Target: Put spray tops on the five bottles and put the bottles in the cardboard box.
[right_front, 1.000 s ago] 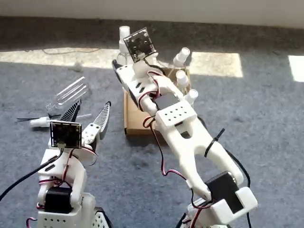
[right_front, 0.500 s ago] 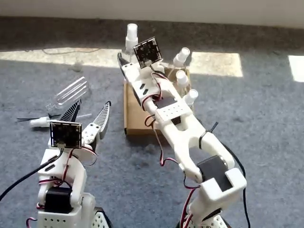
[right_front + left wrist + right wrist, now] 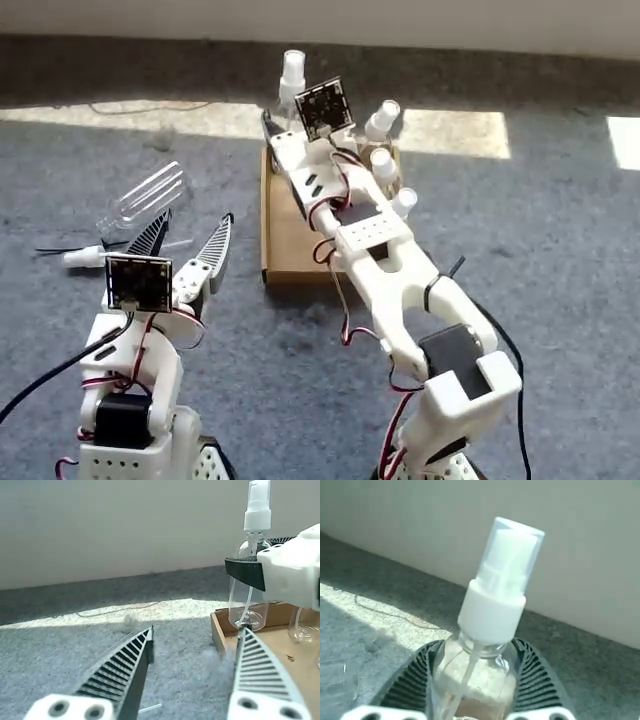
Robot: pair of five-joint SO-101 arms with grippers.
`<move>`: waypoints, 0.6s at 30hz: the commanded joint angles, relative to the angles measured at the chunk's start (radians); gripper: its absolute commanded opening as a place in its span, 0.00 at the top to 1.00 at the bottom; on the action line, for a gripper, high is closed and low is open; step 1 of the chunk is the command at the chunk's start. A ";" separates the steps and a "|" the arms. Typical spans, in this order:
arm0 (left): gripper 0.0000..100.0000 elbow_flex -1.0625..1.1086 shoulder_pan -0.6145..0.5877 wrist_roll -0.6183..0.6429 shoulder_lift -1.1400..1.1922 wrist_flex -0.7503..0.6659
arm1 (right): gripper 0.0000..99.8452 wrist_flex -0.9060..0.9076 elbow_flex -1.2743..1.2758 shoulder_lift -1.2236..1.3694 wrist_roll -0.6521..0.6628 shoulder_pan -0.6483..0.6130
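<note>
1. right gripper [image 3: 285, 110]: its arm is stretched over the cardboard box [image 3: 285, 240]. the fingers [image 3: 536, 680] are closed on the body of a clear bottle [image 3: 475, 672], one ribbed pad on each side, just below the neck.
2. clear bottle [image 3: 291, 82]: it is held upright at the far corner of the box, on the side of the left arm. a white spray top [image 3: 495, 597] with a translucent cap is fitted on it, and a dip tube is seen running down inside the glass. in the left wrist view the bottle's [image 3: 248, 600] base is seen just behind the box wall [image 3: 218, 630]; whether it rests on the box floor cannot be told.
3. three capped bottles [image 3: 381, 160]: these are stood upright in a row along the opposite side of the box, beside the right arm.
4. left gripper [image 3: 196, 222]: it is held above the grey carpet [image 3: 560, 260], well apart from the box. the fingers [image 3: 125, 675] are spread wide and nothing is held between them.
5. uncapped bottle [image 3: 150, 195]: it is laid on its side on the carpet, beyond the left gripper.
6. loose spray top [image 3: 85, 257]: it is laid on the carpet near the uncapped bottle, with its thin tube pointed away to the side.
7. wall [image 3: 125, 525]: a pale wall is seen behind the carpet, with a shaded strip at its foot and a sunlit strip in front of that.
</note>
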 commanded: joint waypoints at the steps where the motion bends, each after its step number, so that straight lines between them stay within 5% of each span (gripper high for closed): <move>1: 0.75 -0.002 -0.004 0.002 0.002 -0.023 | 1.00 -0.031 0.008 -0.013 0.009 0.010; 18: 0.75 -0.002 -0.004 0.003 0.002 -0.023 | 1.00 -0.137 0.082 0.125 0.008 -0.002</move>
